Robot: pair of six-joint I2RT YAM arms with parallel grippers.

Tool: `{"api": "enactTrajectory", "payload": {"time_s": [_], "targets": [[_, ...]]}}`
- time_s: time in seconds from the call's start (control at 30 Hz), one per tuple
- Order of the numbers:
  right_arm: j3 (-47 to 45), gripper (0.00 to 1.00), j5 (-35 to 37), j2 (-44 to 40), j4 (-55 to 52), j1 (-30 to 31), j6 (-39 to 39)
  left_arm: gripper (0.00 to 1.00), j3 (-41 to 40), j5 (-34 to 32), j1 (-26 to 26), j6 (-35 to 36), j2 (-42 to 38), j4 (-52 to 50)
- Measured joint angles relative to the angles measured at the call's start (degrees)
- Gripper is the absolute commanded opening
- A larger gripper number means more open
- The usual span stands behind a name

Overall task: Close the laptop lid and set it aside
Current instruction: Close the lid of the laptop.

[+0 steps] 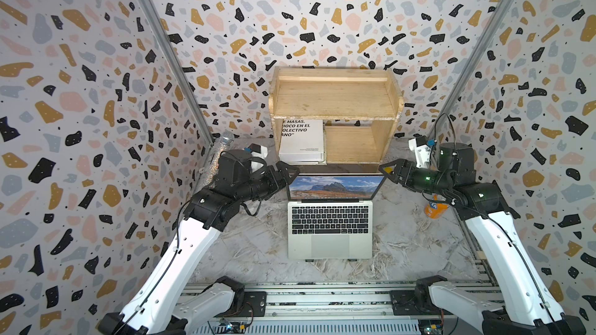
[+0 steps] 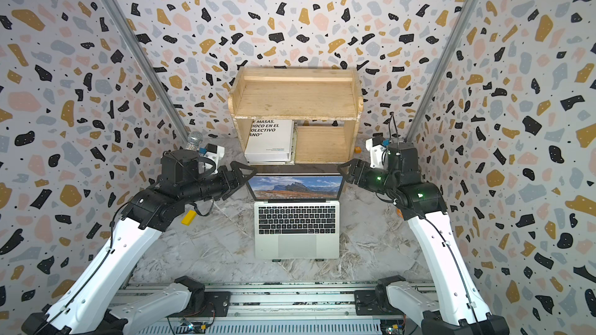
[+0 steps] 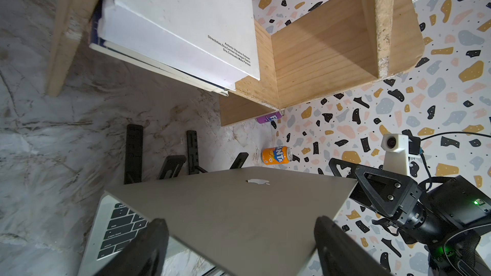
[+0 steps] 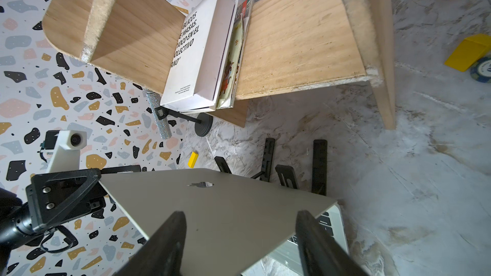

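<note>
While the laptop (image 1: 329, 243) sits open at centre, the laptop lid (image 1: 335, 185) leans back between the grippers. The left gripper (image 1: 289, 171), jaws spread, is at its far-left corner; the right gripper (image 1: 387, 169), likewise spread, at its far-right.

The marble-patterned table (image 1: 245, 252) carries a wooden shelf (image 1: 335, 98) at 12 o'clock, against the back wall. A black folding stand (image 4: 319, 165) sits at the centre. An orange soda can (image 1: 432, 212) is at 3 o'clock, a yellow block (image 2: 188, 217) lies at 9 o'clock, and a microphone stand (image 4: 203, 126) is at 11 o'clock.
</note>
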Motion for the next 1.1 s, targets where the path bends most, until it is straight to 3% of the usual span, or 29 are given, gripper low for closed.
{"api": "enactTrajectory", "payload": {"time_s": [1.1], "targets": [[-8.33, 0.69, -0.37, -11.34, -3.72, 0.90, -0.50, 0.86, -8.55, -0.28, -4.28, -0.07, -10.67, -1.25]]}}
